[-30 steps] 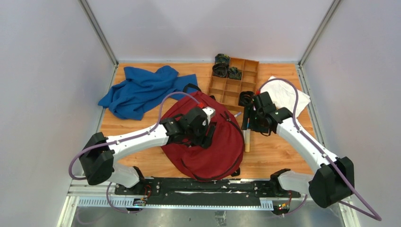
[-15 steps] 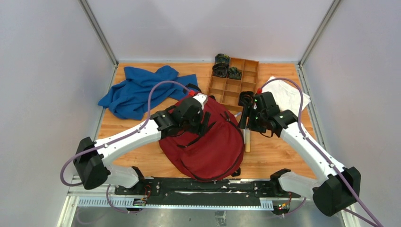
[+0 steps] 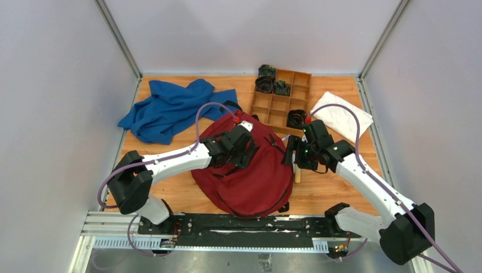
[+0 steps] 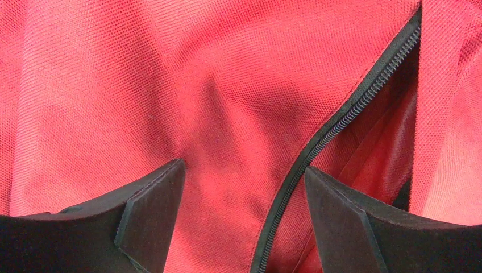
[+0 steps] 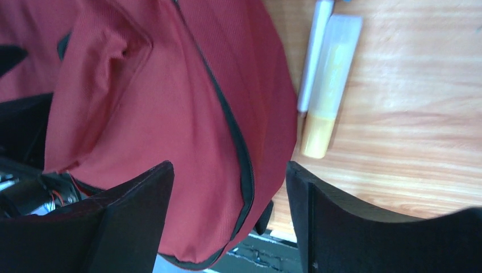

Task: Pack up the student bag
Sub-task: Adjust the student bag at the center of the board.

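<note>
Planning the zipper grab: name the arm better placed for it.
Left, probably. The left gripper is open and close against the bag, with the zipper running between its fingers. The right gripper, also open, hangs higher over the bag's edge by the pens.

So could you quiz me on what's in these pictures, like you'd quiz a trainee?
1. True or false: the left gripper is shut on the student bag.
2. What lies beside the bag, near the right gripper? A) an orange-tipped stick B) scissors C) a cup
3. Fill in: the blue cloth lies on the robot's ___ side.
Key: 1 false, its jaws are open; 2 A; 3 left.
</note>
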